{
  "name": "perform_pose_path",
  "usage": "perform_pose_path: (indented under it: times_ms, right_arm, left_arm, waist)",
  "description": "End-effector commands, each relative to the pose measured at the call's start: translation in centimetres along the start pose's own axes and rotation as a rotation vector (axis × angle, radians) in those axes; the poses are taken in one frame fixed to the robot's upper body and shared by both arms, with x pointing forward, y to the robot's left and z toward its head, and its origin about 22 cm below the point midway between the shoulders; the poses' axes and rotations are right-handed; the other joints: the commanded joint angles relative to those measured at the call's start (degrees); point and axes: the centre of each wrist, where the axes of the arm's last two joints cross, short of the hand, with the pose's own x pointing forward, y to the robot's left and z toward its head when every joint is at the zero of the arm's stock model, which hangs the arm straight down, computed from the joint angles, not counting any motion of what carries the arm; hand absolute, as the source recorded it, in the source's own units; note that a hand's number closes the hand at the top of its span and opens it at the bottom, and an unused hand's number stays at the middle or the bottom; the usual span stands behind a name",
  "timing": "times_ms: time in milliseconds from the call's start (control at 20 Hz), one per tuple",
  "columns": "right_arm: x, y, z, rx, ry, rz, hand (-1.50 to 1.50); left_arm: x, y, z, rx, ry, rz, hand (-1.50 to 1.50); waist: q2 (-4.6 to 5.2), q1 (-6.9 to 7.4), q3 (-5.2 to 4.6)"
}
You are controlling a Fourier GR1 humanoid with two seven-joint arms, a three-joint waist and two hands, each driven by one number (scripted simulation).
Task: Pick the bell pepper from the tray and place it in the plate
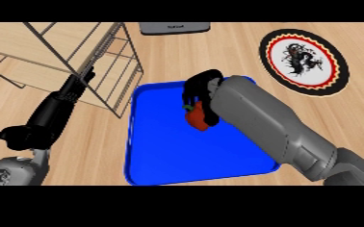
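Over the blue tray, your right hand has its fingers curled round the bell pepper; the plate lies to its right.

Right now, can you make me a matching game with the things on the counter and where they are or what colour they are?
Things:
1. bell pepper
2. tray
3. plate
4. wire rack

Clues:
A. blue
B. far right, nothing on it
C. red, the right hand has its fingers round it
D. at the left, beside the tray

Pairs: 1-C, 2-A, 3-B, 4-D
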Motion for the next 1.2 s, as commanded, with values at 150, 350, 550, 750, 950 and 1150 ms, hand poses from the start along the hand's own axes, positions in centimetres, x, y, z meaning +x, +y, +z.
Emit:
perform_pose_path:
  times_ms: [150, 350, 550, 750, 950, 1150]
  right_arm:
    - [0.4, -0.5, 7.0, -0.476, -0.194, 0.141, 1.5]
    - [-2.3, 0.9, 10.6, -0.676, -0.263, 0.179, 1.5]
    - [-6.3, 3.0, 14.2, -0.826, -0.297, 0.182, 1.5]
    - [-10.6, 5.8, 17.9, -0.928, -0.321, 0.154, 1.5]
    - [-14.7, 8.9, 21.4, -1.084, -0.271, 0.148, 1.5]
    - [-18.8, 12.7, 23.4, -1.194, -0.234, 0.096, 1.5]
  left_arm:
    - [-1.3, 0.9, 1.2, 0.071, 0.067, 0.002, 0.0]
    - [-1.6, 1.7, 1.8, 0.113, 0.083, -0.013, 0.0]
    - [-1.7, 2.7, 2.9, 0.141, 0.087, -0.023, 0.0]
    - [-1.4, 2.9, 3.1, 0.15, 0.066, -0.025, 0.0]
    - [-1.4, 3.1, 3.7, 0.152, 0.059, -0.01, 0.0]
    - [-0.3, 2.1, 3.3, 0.103, 0.009, -0.006, 0.0]
  waist:
    - [-1.89, -5.86, 0.65]
    - [-1.16, -8.05, 0.52]
    - [-0.87, -8.34, 0.44]
    - [0.14, -9.48, 0.24]
    - [1.14, -7.92, 0.04]
    - [2.1, -5.27, -0.15]
